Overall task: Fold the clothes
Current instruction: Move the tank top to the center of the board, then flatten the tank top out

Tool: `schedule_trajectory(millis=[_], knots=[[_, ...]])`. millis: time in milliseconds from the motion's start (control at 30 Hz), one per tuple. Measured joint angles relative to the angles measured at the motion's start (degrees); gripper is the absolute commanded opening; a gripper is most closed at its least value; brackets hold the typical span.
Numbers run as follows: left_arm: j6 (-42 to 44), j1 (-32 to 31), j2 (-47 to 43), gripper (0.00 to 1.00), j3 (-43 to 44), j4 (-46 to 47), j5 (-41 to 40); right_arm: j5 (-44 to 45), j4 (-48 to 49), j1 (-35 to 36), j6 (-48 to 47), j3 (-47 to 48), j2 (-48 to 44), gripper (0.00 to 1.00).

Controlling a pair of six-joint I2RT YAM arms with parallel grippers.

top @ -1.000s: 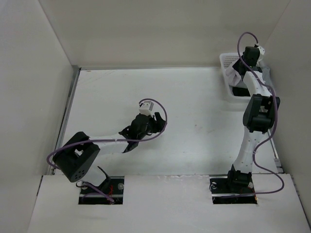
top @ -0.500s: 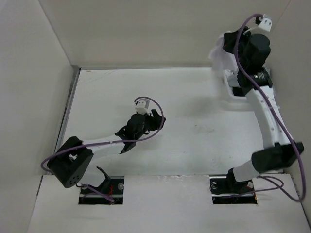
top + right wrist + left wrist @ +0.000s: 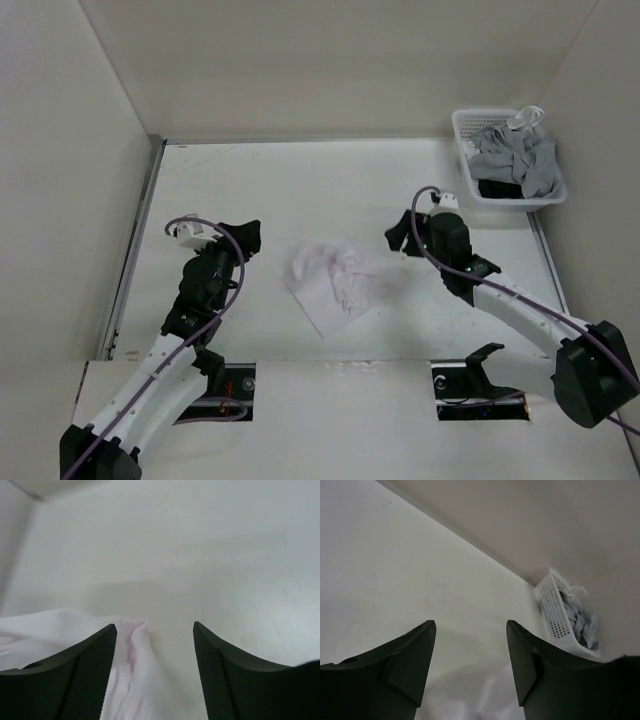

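White thin-fabric garment (image 3: 330, 282), crumpled in a loose heap at centre frame on the white table (image 3: 260, 180), between the two arms; as judged, a pinch into the bunched heap could catch several layers or drag the thin cloth, folding creases in. Left gripper (image 3: 470, 626), left of centre on an arm bent up from the lower-left base, stands spread and empty, apart from the cloth; right gripper (image 3: 155, 627), on an arm stretched low from the lower-right base and aimed left, is likewise spread and empty, near the heap's right edge.
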Motion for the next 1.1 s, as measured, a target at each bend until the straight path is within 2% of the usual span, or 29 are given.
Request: schedule_trajectory(millis=[33,67,200,233,267,333,467,567,667,800,1000,1067,1100], knots=[[-0.09,1.62,-0.68,0.57,-0.11,-1.49,-0.02,-0.09,-2.16,-0.37,0.92,-3.39,0.35,0.69],[-0.2,2.58,-0.46,0.57,-0.11,-2.58,0.24,0.0,-4.13,-0.76,1.64,-6.14,-0.2,0.65],[-0.22,1.92,6.01,0.52,-0.13,-5.6,2.84,0.02,-7.69,-0.87,4.28,-8.85,-5.9,0.25],[0.0,0.94,8.31,0.49,-0.13,-6.19,3.39,0.09,-7.74,-0.26,4.98,-8.76,-7.04,0.17],[0.28,-0.35,10.56,0.46,-0.13,-6.95,3.89,0.31,-7.96,0.87,5.7,-8.7,-7.89,0.15],[1.03,-3.43,13.84,0.4,-0.15,-8.37,4.61,0.92,-9.25,4.83,7.48,-8.7,-8.26,0.19],[3.13,-11.82,18.01,0.41,-0.15,-8.87,4.61,1.55,-13.09,16.39,10.51,-8.7,-5.29,0.49],[4.24,-16.94,21.92,0.47,-0.11,-8.09,3.19,1.22,-14.14,22.73,11.58,-8.7,-0.81,0.54],[4.7,-18.67,26.95,0.48,-0.07,-7.08,1.4,0.79,-13.55,24.33,11.91,-8.22,4.87,0.54],[5.11,-18.45,31.87,0.46,-0.07,-5.79,-0.46,0.57,-11.72,25.24,11.85,-6.4,11.72,0.45],[6.16,-17.31,36.54,0.4,2.21,-2.56,-1.49,1.38,-8.98,25.88,11.78,-3.06,15.08,0.44],[6.47,-17.35,37.86,0.37,3.32,-1.44,-1.73,1.88,-8.55,25.88,11.54,-2.21,15.78,0.3],[6.56,-17.4,38.27,0.36,3.74,-1.05,-1.77,2.05,-8.37,25.88,11.37,-1.84,16.26,0.27]])
